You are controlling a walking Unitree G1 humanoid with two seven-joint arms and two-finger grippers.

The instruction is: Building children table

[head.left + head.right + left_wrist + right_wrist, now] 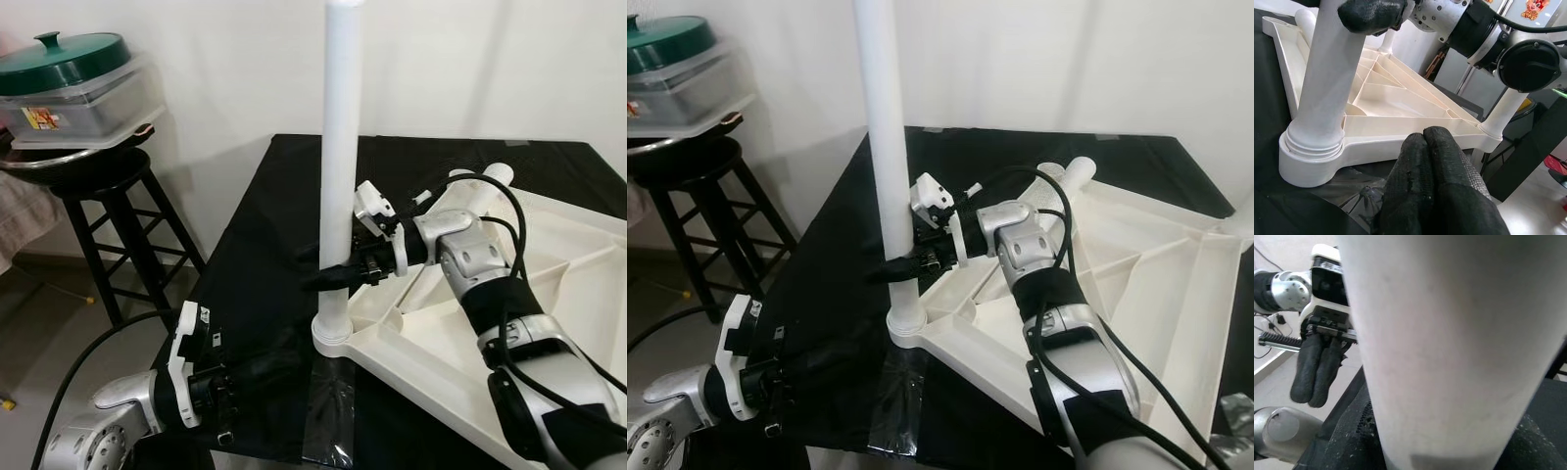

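Note:
A white children's table top (460,362) lies upside down on a black-covered table. A tall white leg (341,147) stands upright in its near corner socket (1310,156). My right gripper (328,269) is shut on this leg just above the socket, its black fingers (1371,14) wrapped around the tube. The leg (1449,347) sits pressed against the right wrist camera. My left gripper (265,370) hovers low at the front left, a short way from the socket, shut with nothing held; its fingertips (1430,142) press together. Another short leg (495,174) sits at the far corner.
A black stool (108,196) stands at the left by the wall, carrying a clear container with a green lid (69,54). Clear plastic film (333,411) lies on the black cloth (265,225) at the table's front edge. Bare floor (39,333) lies at the left.

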